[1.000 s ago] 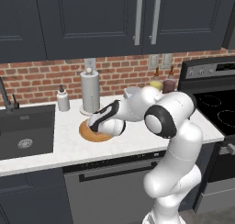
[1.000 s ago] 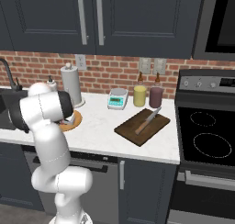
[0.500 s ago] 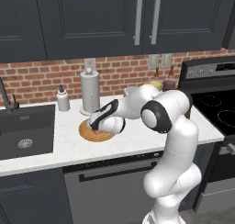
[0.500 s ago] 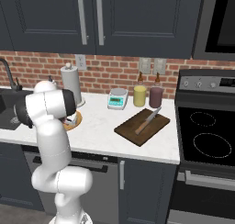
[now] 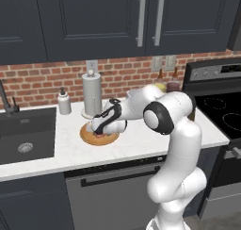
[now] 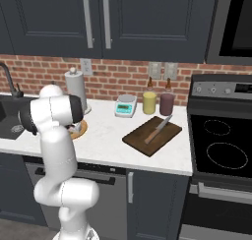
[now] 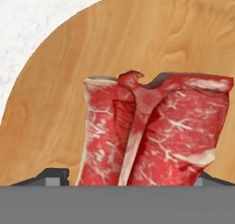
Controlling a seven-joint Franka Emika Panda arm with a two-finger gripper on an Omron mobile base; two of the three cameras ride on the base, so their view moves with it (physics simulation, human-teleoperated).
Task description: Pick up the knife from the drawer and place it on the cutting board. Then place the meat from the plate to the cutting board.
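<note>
meat: the steak (image 7: 151,131) is lying flat on the plate, red with white marbling and a pale strip running down its middle. In the hand view it's right up against the camera, its near edge cut off at the bottom of the picture.

plate: round tan wooden plate (image 5: 89,137) on the white counter (image 5: 61,151), just in front of the paper towel roll (image 5: 92,94). From the right base camera a sliver of its rim (image 6: 80,130) pokes out past the arm.

gripper: the gripper (image 5: 100,131) is down low right over the plate, pointing at the meat. The fingertips are just dark corners at the bottom of the hand view, one either side of the steak, set wide. Honestly can't tell if they're pressing on the meat or just straddling it.

knife: the knife (image 6: 158,129) is already lying on the cutting board, grey blade toward the wall, wooden handle toward the counter's front edge.

cutting board: dark reddish-brown board (image 6: 152,135), sitting at an angle on the counter near the stove (image 6: 221,145), well apart from the plate.

other stuff: soap bottle (image 5: 64,102) beside the sink (image 5: 26,135), a small kitchen scale (image 6: 126,106), then a yellow jar (image 6: 149,102) and a purple jar (image 6: 167,104) against the brick wall behind the board.
</note>
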